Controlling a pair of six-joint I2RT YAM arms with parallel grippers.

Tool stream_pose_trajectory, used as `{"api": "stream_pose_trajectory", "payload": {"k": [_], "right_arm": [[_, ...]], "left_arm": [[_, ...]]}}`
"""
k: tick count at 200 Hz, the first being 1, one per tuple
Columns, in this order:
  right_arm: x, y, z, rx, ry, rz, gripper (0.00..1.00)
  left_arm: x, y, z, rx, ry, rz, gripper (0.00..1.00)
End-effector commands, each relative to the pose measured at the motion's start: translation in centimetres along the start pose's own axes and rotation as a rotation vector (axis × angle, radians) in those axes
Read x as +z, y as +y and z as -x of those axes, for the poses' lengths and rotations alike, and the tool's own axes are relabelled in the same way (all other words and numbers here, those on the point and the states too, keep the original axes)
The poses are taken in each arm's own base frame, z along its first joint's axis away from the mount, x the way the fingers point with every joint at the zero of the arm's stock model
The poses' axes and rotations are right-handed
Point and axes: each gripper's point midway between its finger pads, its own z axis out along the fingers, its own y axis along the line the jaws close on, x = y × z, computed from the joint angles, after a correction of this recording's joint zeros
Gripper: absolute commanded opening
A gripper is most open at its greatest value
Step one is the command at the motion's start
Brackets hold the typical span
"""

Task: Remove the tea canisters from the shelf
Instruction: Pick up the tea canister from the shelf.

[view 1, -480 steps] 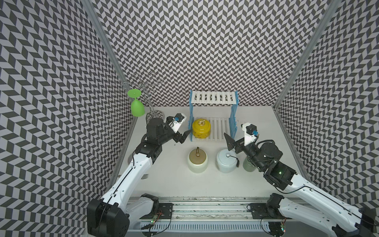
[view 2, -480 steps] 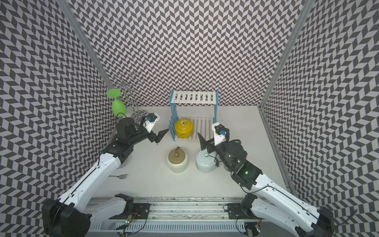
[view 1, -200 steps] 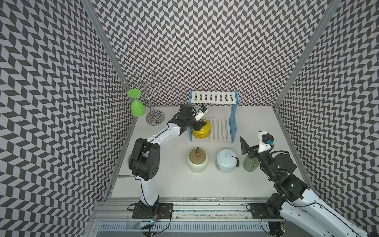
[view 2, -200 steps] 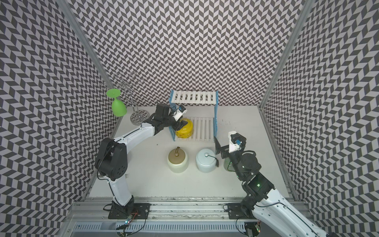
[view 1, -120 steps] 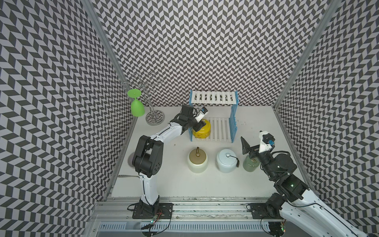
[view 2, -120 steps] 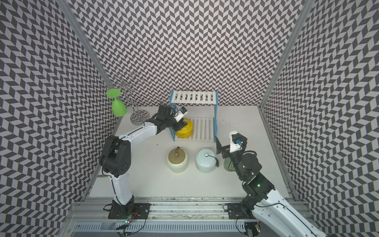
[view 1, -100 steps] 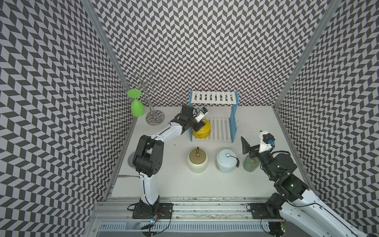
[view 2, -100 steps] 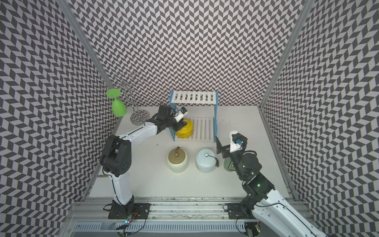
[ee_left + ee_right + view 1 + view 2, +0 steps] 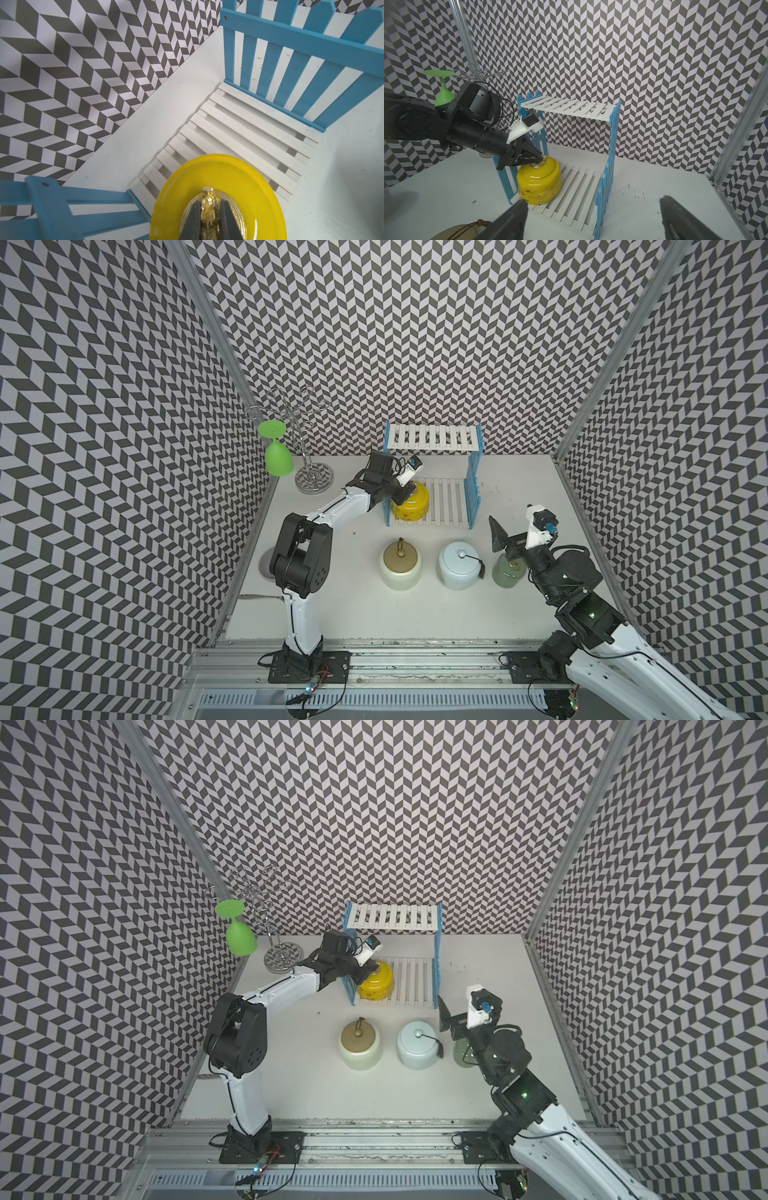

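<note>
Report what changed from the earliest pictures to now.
The left gripper reached into the shelf and its fingers closed on the gold knob of the yellow canister. The right gripper drew back from the pale blue canister, open. Everything else stayed put.

Left gripper (image 9: 209, 204): I've brought it in from the table and clamped it on the gold knob (image 9: 208, 194) of the yellow canister (image 9: 411, 508).
Right arm (image 9: 557, 572): I've drawn it back toward its own side.
</note>
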Motion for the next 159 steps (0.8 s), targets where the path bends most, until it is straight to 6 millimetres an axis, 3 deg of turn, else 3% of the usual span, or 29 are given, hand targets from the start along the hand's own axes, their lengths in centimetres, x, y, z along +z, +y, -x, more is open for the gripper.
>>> {"api": "stream_pose_trajectory", "payload": {"k": [1,59,159], "right_arm": [[-0.1,-0.3,1.2,0.024,-0.056,-0.005,1.0],[0.1,-0.3,1.0,0.03,-0.046,-0.004,1.0],[0.4,-0.6,0.7,0.035,-0.038,-0.008,1.0]], "left_arm": [[-1.4,-0.3,1.9,0.022,-0.033,-0.007,0.0],[-4.4,-0.7,4.8,0.043,-0.097,0.002,0.0],[-11.4,-2.6,9.7,0.077,-0.21,-0.003,0.0]]}}
